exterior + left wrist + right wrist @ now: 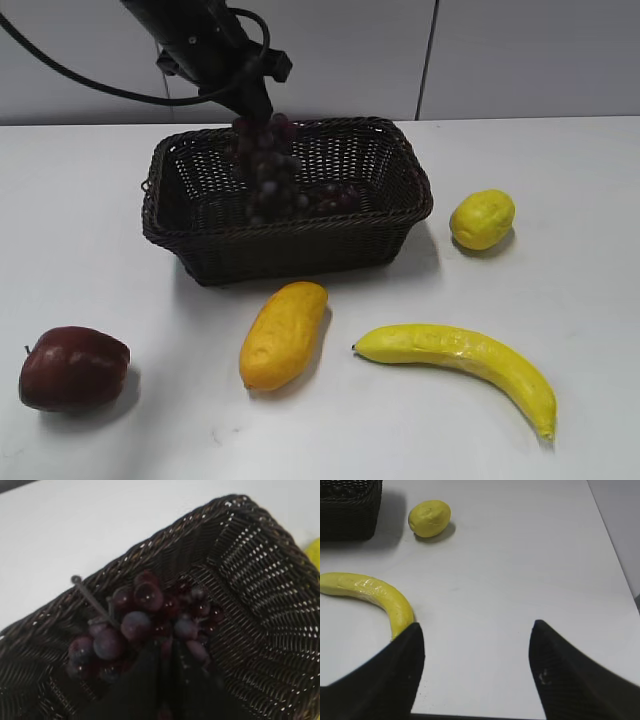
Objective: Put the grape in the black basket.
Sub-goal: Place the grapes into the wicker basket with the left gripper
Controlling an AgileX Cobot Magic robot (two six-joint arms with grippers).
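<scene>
Purple grape [268, 170] hangs blurred over the black basket [395, 225], its lower end inside the rim, with the left gripper [252, 108] directly above; whether its jaws pinch the bunch I cannot tell. Right gripper [476, 630] is spread wide above the table [520, 555], near a banana [375, 595].

Black basket [290, 235]: dark woven wicker, open mesh, rough. Grape [145, 625]: smooth, slightly glossy skins. Table [520, 570]: smooth, matt white.
</scene>
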